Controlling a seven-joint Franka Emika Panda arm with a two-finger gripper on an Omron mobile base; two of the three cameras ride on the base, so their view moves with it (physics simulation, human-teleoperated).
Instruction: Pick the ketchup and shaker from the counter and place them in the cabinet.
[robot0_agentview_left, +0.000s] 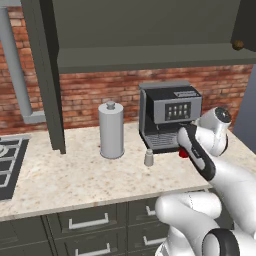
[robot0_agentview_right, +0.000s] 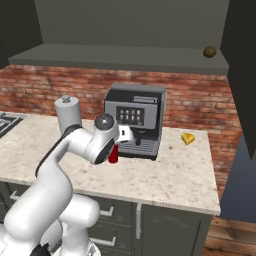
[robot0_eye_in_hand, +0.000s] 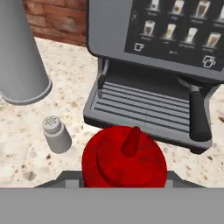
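So the ketchup is sitting right under the claw, nozzle poking straight up toward the hand camera, meaning its long axis is upright and lines up with the way the claw is looking. From where I'm standing the jaws look closed in on the bottle's sides, gripping it, though only the fingertips show, on either side of the red body, so that's my read rather than something plainly visible. The bottle stands on the worktop just in front of the coffee machine, by its drip tray. If the grip is good, the next move is pretty much straight up along that axis, then over to the open cabinet shelf overhead.

The shaker is just beside the ketchup, standing upright, apart from it, with the tall grey canister a bit further out.

Views differ a lot here. The hand view gives the top-down look at the nozzle and the shaker's perforated cap. The left base view shows the shaker and canister clearly, but only a sliver of red past the wrist. The right base view shows a slice of the red body under the hand, plus a small yellow thing on the far end of the worktop.
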